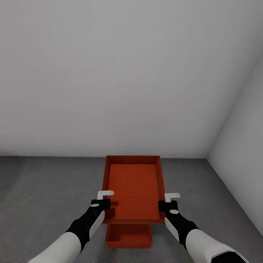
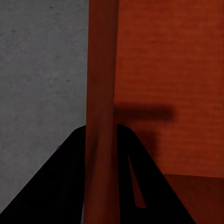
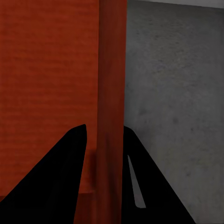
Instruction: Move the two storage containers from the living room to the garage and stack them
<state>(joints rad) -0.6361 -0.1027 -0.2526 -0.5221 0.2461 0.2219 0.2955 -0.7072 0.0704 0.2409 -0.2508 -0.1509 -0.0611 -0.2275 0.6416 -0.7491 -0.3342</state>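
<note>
I hold one orange-red storage container (image 1: 133,190) level above the dark grey garage floor (image 1: 44,190), long side pointing away from me. My left gripper (image 1: 103,199) is shut on its left wall (image 2: 101,70), and my right gripper (image 1: 168,201) is shut on its right wall (image 3: 112,70). In each wrist view the dark fingers (image 2: 65,177) (image 3: 60,177) straddle the thin wall, one inside the bin and one outside. The second storage container (image 1: 128,237) sits on the floor directly below the held one, with only its near end visible under it.
A plain pale grey wall (image 1: 109,73) stands close ahead. A second wall (image 1: 244,164) meets it in a corner on the right. Bare concrete floor stretches to both sides of the containers.
</note>
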